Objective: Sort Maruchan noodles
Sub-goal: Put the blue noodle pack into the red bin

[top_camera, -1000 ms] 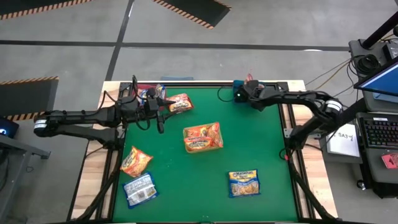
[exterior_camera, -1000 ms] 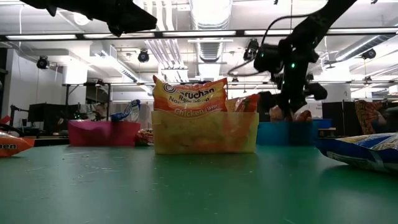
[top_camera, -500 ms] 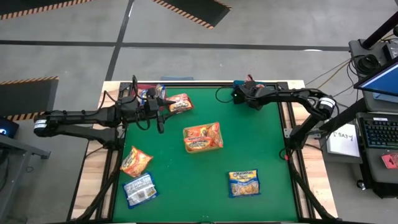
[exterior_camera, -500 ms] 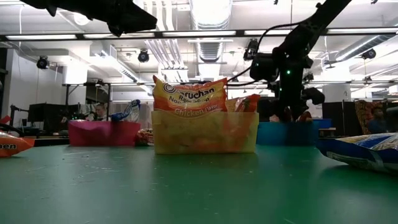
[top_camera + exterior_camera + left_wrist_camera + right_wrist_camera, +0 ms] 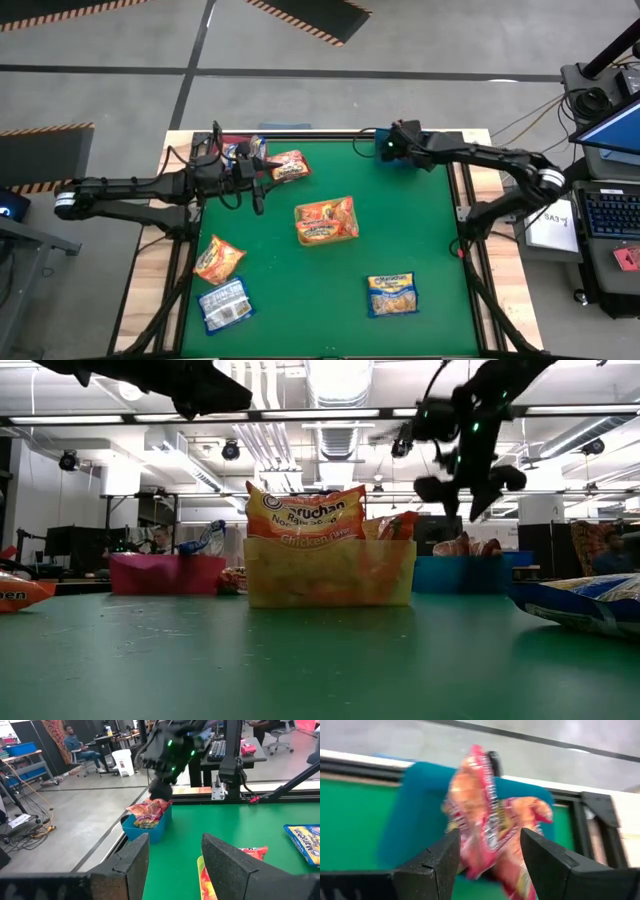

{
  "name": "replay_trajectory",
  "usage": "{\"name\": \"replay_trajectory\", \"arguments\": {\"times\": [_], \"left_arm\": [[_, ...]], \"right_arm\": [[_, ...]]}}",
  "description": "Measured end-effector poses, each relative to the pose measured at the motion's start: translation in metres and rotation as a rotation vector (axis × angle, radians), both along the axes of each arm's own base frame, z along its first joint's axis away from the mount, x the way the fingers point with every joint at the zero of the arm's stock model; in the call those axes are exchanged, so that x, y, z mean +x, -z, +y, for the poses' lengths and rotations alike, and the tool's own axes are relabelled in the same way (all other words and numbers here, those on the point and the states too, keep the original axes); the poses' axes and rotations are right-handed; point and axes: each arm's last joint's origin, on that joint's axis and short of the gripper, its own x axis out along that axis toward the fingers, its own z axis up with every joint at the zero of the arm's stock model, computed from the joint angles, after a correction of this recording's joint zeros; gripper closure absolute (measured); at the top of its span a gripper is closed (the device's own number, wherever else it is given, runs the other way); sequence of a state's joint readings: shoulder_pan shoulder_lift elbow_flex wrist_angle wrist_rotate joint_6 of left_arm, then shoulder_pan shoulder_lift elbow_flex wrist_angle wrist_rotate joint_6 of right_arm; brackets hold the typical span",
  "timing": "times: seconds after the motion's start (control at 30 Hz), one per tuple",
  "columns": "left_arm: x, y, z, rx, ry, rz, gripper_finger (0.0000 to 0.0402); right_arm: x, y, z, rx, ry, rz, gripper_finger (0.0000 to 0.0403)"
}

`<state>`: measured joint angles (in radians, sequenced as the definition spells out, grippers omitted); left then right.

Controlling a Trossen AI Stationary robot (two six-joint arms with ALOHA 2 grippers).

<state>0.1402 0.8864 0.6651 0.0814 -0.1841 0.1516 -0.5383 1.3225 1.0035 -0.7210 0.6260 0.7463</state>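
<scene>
My right gripper hangs open and empty above the blue bin at the table's far right corner; it also shows in the low view. Red noodle packets lie in that bin, one standing on edge. My left gripper hovers open and empty near the far left, beside an orange-red packet on the mat. A yellow-green bin in the middle holds orange packets. An orange packet and two blue packets lie flat on the mat.
A red bin at the far left corner holds a blue packet. The green mat is bare between the middle bin and the right edge. People sit in the room beyond the table.
My right gripper has gone up from the blue bin and now hangs clear above it. The red packets stay in the bin.
</scene>
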Motion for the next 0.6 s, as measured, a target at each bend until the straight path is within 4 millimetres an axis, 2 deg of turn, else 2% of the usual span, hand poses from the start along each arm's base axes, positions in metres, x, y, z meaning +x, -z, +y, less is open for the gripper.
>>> {"name": "replay_trajectory", "arguments": {"times": [0.13,0.33,0.6], "left_arm": [[0.001,0.001,0.0,-0.001,0.0,0.007,0.0238],[0.004,0.004,0.0,-0.003,0.0,0.021,0.0238],[0.008,0.005,0.001,-0.001,0.0,0.036,0.0238]], "right_arm": [[0.001,-0.018,0.022,0.026,-0.138,-0.082,0.0211],[0.007,-0.035,0.064,0.157,-0.453,-0.203,0.0211],[0.021,-0.036,0.117,0.426,-0.805,-0.316,0.0221]]}}
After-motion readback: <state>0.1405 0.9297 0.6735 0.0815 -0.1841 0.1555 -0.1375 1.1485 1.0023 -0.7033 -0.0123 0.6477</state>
